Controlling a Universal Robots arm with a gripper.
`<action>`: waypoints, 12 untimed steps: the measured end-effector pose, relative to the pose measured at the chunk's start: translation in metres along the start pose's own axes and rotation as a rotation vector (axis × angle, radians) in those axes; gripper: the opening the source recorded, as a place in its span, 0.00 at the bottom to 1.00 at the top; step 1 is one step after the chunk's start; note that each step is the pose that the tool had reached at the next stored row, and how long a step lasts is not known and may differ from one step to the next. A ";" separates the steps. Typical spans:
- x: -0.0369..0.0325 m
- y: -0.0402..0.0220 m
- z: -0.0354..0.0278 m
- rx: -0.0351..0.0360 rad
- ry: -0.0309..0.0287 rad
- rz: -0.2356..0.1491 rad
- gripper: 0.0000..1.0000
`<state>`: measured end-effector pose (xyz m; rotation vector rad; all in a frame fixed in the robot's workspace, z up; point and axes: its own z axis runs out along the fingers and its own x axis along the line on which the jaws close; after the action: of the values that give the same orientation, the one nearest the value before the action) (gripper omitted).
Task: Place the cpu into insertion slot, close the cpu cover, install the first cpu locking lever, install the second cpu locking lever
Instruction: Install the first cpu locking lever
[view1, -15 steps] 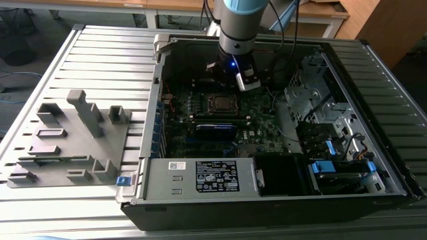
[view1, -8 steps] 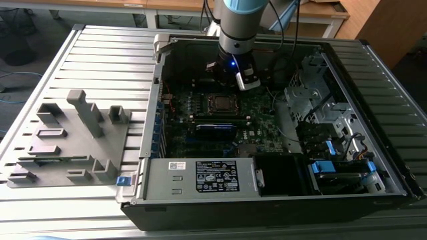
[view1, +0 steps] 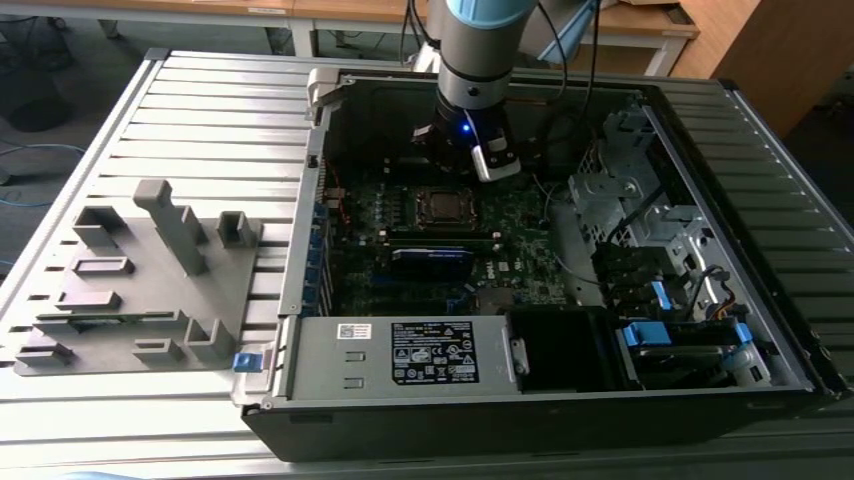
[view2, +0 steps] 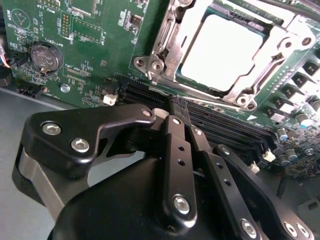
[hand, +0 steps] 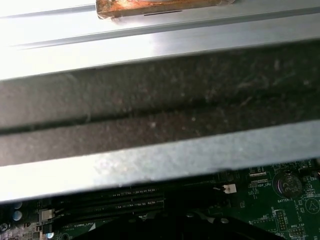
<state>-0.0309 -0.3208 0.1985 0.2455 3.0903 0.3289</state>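
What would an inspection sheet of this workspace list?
Surface: slatted metal table, holding an open computer case.
Job's things: cpu seated; cover lies flat over it; levers' state unclear.
Clutter: grey fixture tray at the exterior view's left.
Gripper: shut, empty, near the memory slots.
Cables: black cables hang by the arm.
Surroundings: wooden desks behind the table.

Robotics lab: opened computer case (view1: 534, 425) on slatted metal table (view1: 200, 110)
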 end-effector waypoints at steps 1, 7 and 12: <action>0.0000 0.0000 0.0000 0.0001 -0.0001 0.000 0.11; 0.0000 0.0000 0.0002 0.0087 -0.0016 0.000 0.11; 0.0001 -0.0001 0.0004 0.0084 -0.0031 -0.001 0.11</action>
<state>-0.0310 -0.3208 0.1980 0.2449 3.0893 0.3153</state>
